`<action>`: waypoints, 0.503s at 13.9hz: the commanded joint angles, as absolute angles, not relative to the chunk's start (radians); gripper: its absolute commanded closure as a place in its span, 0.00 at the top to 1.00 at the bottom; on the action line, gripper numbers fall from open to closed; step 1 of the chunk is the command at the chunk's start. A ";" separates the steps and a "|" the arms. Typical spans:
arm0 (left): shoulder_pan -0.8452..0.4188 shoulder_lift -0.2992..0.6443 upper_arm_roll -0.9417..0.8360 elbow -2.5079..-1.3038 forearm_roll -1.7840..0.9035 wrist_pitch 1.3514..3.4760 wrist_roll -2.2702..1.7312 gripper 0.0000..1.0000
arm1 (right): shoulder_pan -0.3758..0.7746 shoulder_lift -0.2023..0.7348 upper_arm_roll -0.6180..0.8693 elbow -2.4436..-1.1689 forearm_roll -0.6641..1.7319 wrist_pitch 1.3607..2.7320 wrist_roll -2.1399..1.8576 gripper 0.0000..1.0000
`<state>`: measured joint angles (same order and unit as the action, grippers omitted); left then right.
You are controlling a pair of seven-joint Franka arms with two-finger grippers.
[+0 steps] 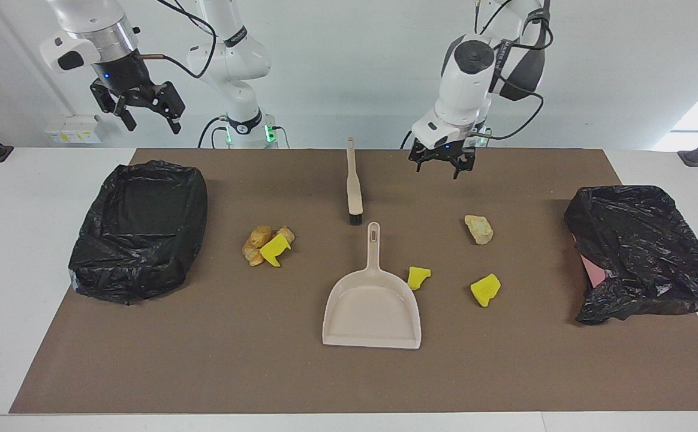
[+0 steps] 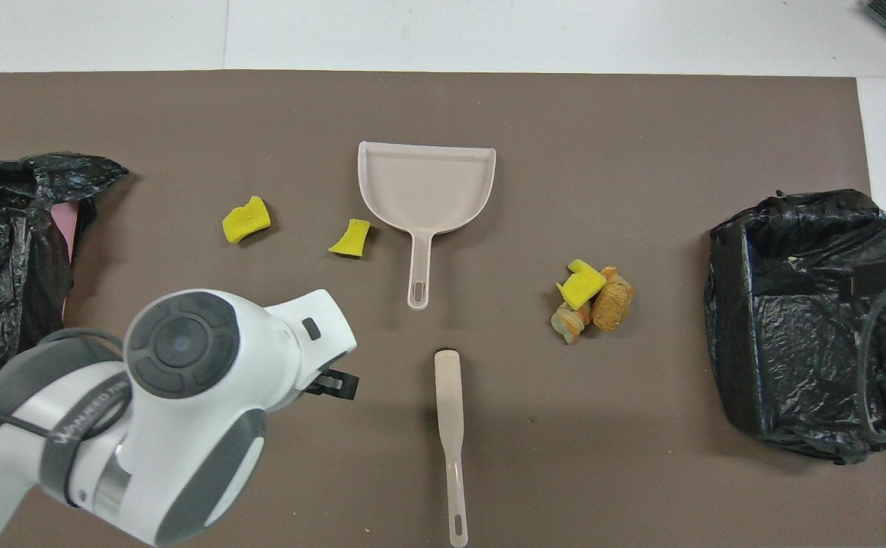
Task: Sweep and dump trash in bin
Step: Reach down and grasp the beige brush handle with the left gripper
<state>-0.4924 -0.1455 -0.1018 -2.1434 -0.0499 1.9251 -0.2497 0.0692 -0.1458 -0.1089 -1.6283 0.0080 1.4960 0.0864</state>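
Yellow and tan trash (image 1: 268, 245) (small scraps), beige dustpan (image 1: 372, 306), brown mat (image 1: 205, 360).

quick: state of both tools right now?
Left tool: open, empty, hanging well above the mat between brush and tan lump.
Right tool: open, empty, raised over the lined bin.

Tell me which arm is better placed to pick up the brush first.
Probably left. The left gripper hangs well above the mat beside the brush, jaws open. The right gripper is raised high above the open bin at its end of the table, away from the brush.
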 commanded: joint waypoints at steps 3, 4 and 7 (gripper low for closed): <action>-0.725 -0.155 -0.083 -2.301 -0.067 2.138 -0.525 1.00 | 0.055 -0.160 -0.106 -1.651 0.002 1.514 0.028 1.00; -0.774 -0.150 -0.081 -2.312 -0.067 2.164 -0.584 1.00 | 0.055 -0.160 -0.106 -1.651 0.002 1.514 0.026 1.00; -0.908 -0.100 -0.081 -2.315 -0.066 2.233 -0.774 1.00 | 0.046 -0.160 -0.107 -1.651 0.002 1.513 0.021 1.00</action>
